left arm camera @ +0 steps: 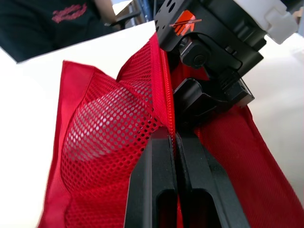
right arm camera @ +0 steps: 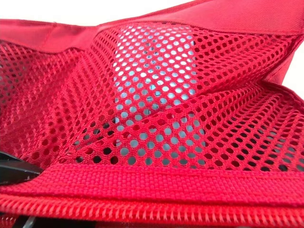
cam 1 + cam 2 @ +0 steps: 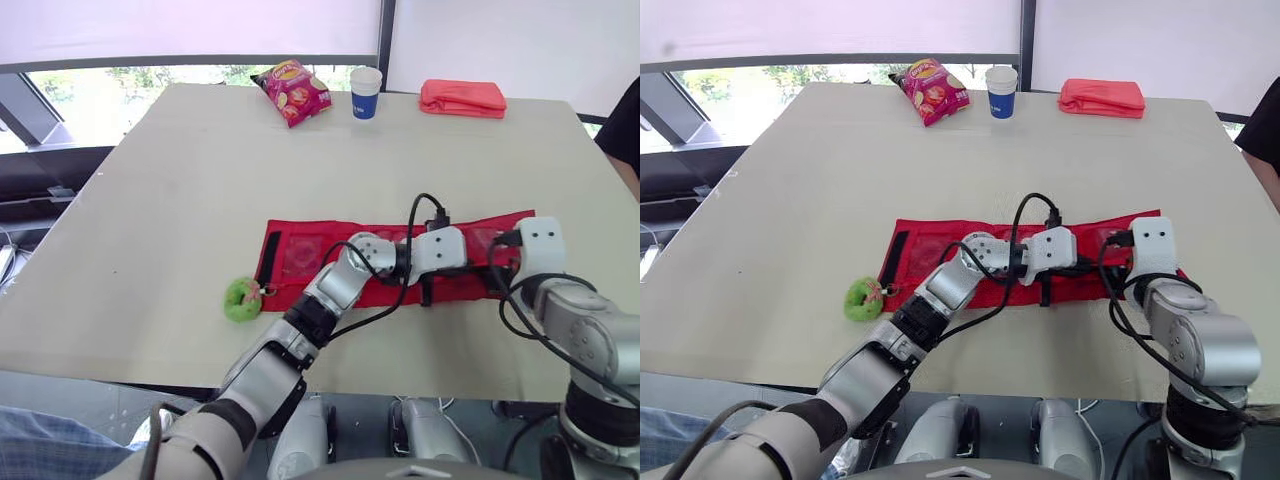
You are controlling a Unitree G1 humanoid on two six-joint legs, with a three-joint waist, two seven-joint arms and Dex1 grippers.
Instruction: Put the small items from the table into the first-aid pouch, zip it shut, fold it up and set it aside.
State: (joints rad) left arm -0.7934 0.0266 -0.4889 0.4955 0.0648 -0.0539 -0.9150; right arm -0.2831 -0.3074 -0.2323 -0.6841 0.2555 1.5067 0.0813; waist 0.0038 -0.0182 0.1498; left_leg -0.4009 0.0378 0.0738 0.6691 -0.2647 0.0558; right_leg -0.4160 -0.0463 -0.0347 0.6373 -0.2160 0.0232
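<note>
I have the long red fabric first-aid pouch (image 3: 300,262) lying unfolded and flat on the pale desk (image 3: 180,180), and both arms are on it. My left claw (image 1: 173,135) sits to the right of the pouch's middle. It is pressed together, pinching the red zipper edge (image 1: 161,85) of a mesh pocket (image 1: 104,123), which it lifts a little off the pouch's backing. My right claw (image 3: 498,272) is just beside the left one and closer to the pouch's right end. I cannot tell whether it is spread or closed. From the right wrist, the zipper teeth (image 2: 142,209) run across close to the camera with the mesh pocket behind them. Something pale shows through the mesh holes, and I cannot make out what it is.

A small green ring-shaped item (image 3: 240,299) rests on the desk just off the pouch's left end, beside its black strap (image 3: 270,258).

Well beyond the pouch, along the desk's far edge, I see a crinkled pink snack bag (image 3: 291,91), a white-and-blue paper cup (image 3: 366,92) and a folded red cloth bundle (image 3: 463,98). The cup stands upright between the other two. A person's black sleeve (image 3: 622,125) shows off to the pouch's far right, past the desk's edge.
</note>
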